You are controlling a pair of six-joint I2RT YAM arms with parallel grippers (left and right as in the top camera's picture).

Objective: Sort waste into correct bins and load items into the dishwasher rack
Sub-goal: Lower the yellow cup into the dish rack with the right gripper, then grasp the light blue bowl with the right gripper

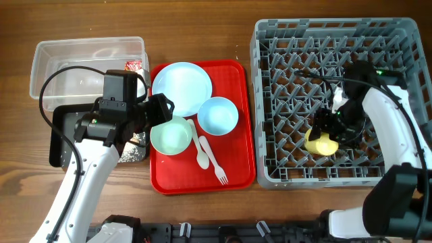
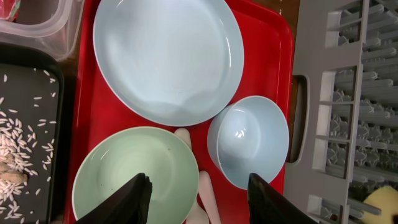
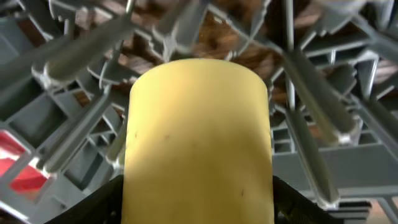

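The yellow cup (image 1: 320, 143) lies on its side among the pegs of the grey dishwasher rack (image 1: 270, 101). My right gripper (image 1: 331, 128) is shut on the cup (image 3: 196, 124), one finger on each side (image 3: 196, 202). My left gripper (image 2: 199, 190) is open and empty above the red tray, over the pale green bowl (image 2: 118, 171) and beside the pale blue bowl (image 2: 249, 140). The pale blue plate (image 2: 168, 56) lies behind them. The white spoon (image 1: 201, 152) and fork (image 1: 217, 165) lie on the tray. Rice covers the black tray (image 2: 25, 137). The red wrapper (image 1: 133, 66) sits in the clear tub (image 1: 88, 54). The tissue is out of view.
The flat red tray (image 1: 239, 155) lies between the bins and the rack. My left arm hides most of the black tray (image 1: 61, 128) in the overhead view. The rack's grey wall (image 2: 311, 124) stands close to the red tray's right edge.
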